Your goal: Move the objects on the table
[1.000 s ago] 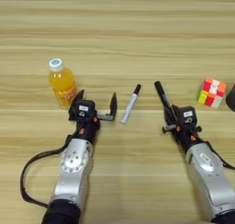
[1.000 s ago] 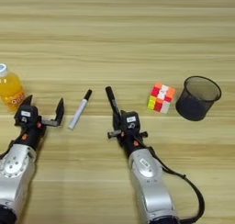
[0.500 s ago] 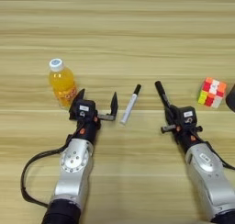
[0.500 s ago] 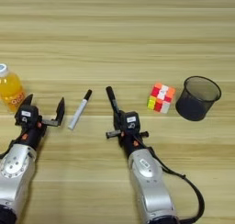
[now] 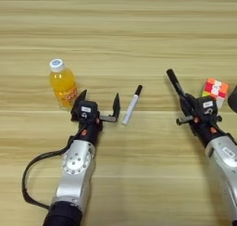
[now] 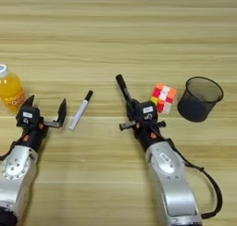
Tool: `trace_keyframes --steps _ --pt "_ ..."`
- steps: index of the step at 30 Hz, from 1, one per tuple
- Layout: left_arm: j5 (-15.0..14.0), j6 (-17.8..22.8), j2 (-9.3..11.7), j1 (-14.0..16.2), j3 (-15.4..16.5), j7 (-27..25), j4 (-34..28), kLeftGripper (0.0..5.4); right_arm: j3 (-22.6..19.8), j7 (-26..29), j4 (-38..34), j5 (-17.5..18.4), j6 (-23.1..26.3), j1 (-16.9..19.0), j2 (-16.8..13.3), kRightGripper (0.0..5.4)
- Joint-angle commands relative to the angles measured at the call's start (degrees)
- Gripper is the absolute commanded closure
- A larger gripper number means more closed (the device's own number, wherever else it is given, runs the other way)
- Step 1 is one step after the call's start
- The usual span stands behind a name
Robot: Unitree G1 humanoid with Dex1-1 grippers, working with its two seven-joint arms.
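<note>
An orange-juice bottle [image 5: 63,84] with a white cap stands at the left. My left gripper [image 5: 98,102] is open just right of it, with nothing between its fingers. Its right finger [image 5: 116,102] is close beside the white marker with a black cap [image 5: 131,104], which lies flat. My right gripper [image 6: 132,107] is shut on the all-black marker [image 6: 124,90], which sticks out up and to the left. The multicoloured puzzle cube [image 6: 163,98] sits just right of that gripper.
A black mesh cup [image 6: 200,99] stands upright to the right of the cube. The wooden table [image 5: 115,30] stretches wide beyond the objects. Black cables trail from both arms near the front edge.
My right gripper has carried the black marker to the right and a little farther away, closer to the cube. The left gripper, bottle and white marker have stayed where they were.
</note>
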Motion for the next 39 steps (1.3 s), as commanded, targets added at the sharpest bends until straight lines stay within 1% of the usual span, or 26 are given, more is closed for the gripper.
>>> trace_keyframes --steps 1,4,7,10,11,13,18,21,24,27,31,34,39 --pt "0.9 0.3 -0.4 0.0 -0.5 0.4 -0.4 0.0 -1.2 2.2 -6.4 2.4 5.2 0.5 -2.7 4.78" --pt "0.9 0.4 -0.4 0.0 -0.4 0.5 -0.5 0.0 -3.5 4.3 -12.7 4.5 9.6 1.2 -6.3 4.81" --pt "1.0 0.6 -0.6 0.2 -0.6 0.7 -0.8 0.0 -6.9 6.4 -17.8 7.0 13.7 1.9 -10.0 4.81" --pt "1.1 0.8 -0.8 0.4 -1.0 0.9 -1.2 0.0 -11.6 9.0 -21.4 10.7 17.2 2.7 -13.9 4.81" --pt "1.2 0.9 -0.9 0.5 -1.1 1.0 -1.4 0.0 -13.9 10.3 -22.3 12.3 18.4 3.0 -15.7 4.81" --pt "1.4 1.0 -1.1 0.7 -1.2 1.1 -1.7 0.0 -17.9 12.5 -23.5 14.7 20.3 3.4 -18.9 4.82" --pt "1.6 1.5 -1.2 1.3 -1.6 1.5 -3.1 0.0 -26.0 16.6 -25.0 21.3 25.2 3.6 -25.0 4.82" --pt "1.7 1.9 -1.3 1.6 -1.9 1.7 -3.7 0.0 -30.6 19.4 -24.3 24.2 27.4 4.3 -29.0 4.82" --pt "1.8 2.1 -1.3 1.8 -1.9 1.9 -4.2 0.0 -34.7 21.8 -22.6 25.7 28.4 4.7 -32.4 4.82" --pt "1.9 2.4 -1.4 2.0 -2.0 1.9 -4.6 0.0 -37.7 23.2 -19.4 25.8 28.4 4.6 -34.9 4.83" --pt "1.9 2.8 -1.4 2.2 -2.2 2.1 -5.2 0.0 -39.0 24.4 -15.1 24.2 27.1 5.3 -37.3 4.83" --pt "2.0 3.1 -1.4 2.4 -2.3 2.1 -5.7 0.0 -38.6 25.6 -11.9 23.1 26.9 5.6 -39.1 4.83" --pt "2.1 3.4 -1.5 2.5 -2.5 2.3 -6.0 0.0 -36.1 27.7 -6.3 20.4 26.1 4.8 -42.4 4.84"
